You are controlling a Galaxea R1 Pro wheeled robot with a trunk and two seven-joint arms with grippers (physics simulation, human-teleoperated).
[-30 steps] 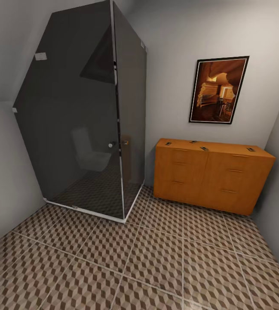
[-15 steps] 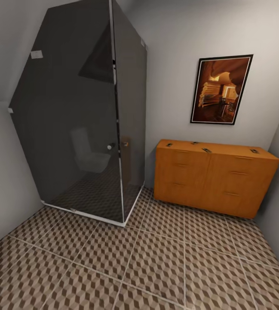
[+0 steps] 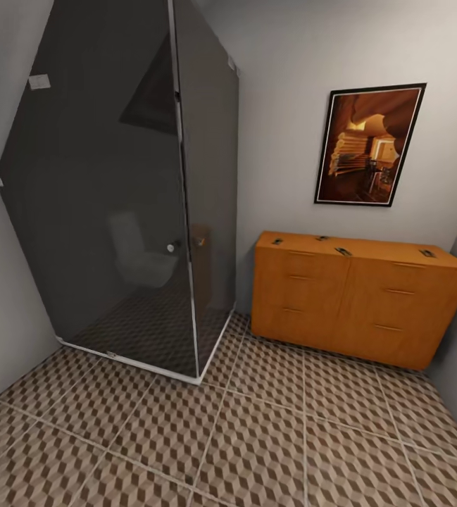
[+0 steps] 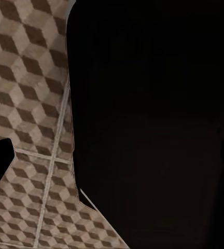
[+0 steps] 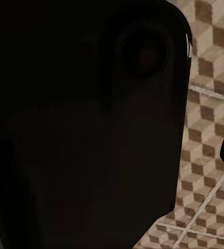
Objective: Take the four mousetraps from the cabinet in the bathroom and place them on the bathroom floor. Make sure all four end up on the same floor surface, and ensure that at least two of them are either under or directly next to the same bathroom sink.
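So I am on the approach leg: the cabinet [image 3: 358, 299] stands against the far wall at right, and the four mousetraps [image 3: 343, 251] lie spread along its flat top, none lifted yet. Next I must roll closer over the bathroom floor [image 3: 256, 436], which looks open. The shower enclosure [image 3: 115, 197] crowds the left, a side wall the right. Whether my fingers are open, I cannot tell.

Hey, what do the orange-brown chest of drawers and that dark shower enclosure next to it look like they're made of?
The orange-brown chest of drawers looks like wood or wood veneer with a smooth satin finish: warm even colour, faint grain, slim metal-looking pulls. The dark shower enclosure looks like tinted glass: it is see-through to the patterned tiles behind and carries a faint reflection, with thin pale metal-looking edging along its corner and base.
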